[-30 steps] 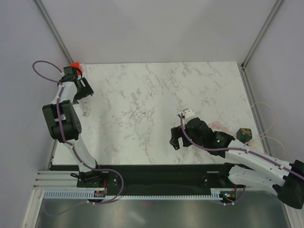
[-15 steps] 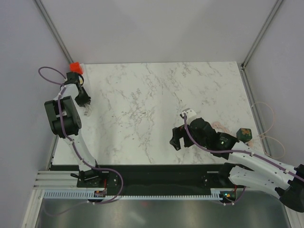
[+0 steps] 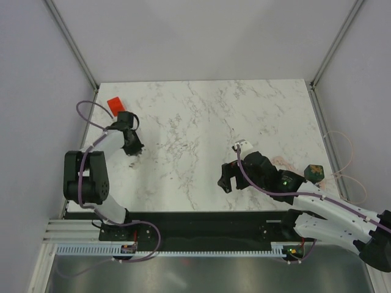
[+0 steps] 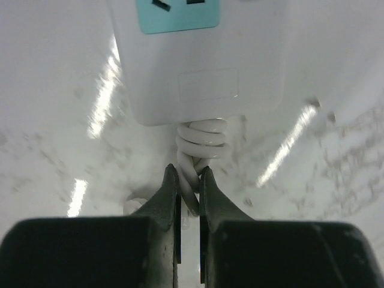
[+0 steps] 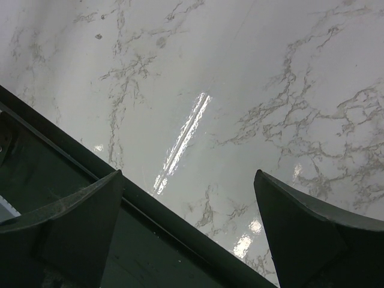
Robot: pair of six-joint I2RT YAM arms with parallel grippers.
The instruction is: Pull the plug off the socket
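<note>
plug (image 3: 114, 104): red-orange cube | left pincer (image 4: 189, 171) pinching white socket cord (image 4: 201, 141) | right pincer (image 5: 189, 174) spread wide

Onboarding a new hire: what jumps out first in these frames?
The red-orange plug stands out on the far-left side of the marble table. In the left wrist view, the left jaws pinch the coiled cord of the white socket. The right jaws hang open over the table's near edge.
</note>
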